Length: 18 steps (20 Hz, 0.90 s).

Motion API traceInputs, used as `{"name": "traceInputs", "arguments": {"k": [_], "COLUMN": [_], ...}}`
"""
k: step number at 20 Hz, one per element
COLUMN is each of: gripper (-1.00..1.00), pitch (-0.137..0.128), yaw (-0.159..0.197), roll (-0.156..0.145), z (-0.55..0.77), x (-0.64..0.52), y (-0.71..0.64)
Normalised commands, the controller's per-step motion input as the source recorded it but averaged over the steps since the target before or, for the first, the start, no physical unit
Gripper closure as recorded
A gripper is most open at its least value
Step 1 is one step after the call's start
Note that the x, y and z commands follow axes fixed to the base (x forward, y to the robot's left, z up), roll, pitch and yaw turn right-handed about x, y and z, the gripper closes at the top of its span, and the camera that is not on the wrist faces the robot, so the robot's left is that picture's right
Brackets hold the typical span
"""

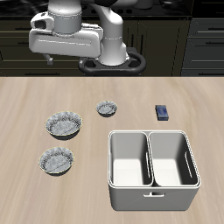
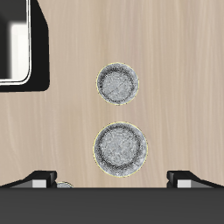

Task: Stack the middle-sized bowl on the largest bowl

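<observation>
The largest bowl (image 1: 64, 125) is mottled grey-white with a thin yellow rim and sits on the wooden table; it also shows in the wrist view (image 2: 121, 147). The middle-sized bowl (image 1: 58, 161) sits just nearer the table's front edge, apart from it, and shows in the wrist view too (image 2: 117, 83). My gripper (image 1: 112, 63) hangs high over the table, far above both bowls. In the wrist view the gripper (image 2: 112, 180) has its fingers wide apart and holds nothing.
A much smaller mottled bowl (image 1: 107, 108) sits farther back, beside the largest bowl. A white two-compartment bin (image 1: 151, 166) stands near the front edge; its corner shows in the wrist view (image 2: 19, 44). A small dark blue box (image 1: 163, 112) lies behind the bin.
</observation>
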Motion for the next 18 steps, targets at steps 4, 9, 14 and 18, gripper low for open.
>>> {"name": "traceInputs", "arguments": {"k": [4, 9, 14, 18], "gripper": [-1.0, -1.0, -1.0, -1.0], "pitch": [0.002, -0.031, -0.003, -0.028], "yaw": [0.017, 0.041, 0.001, 0.007], "roll": [-0.033, 0.014, 0.031, 0.0], "z": [-0.01, 0.05, 0.04, 0.08], "x": [0.29, 0.24, 0.16, 0.2], "y": [-0.31, -0.26, -0.2, -0.25]}}
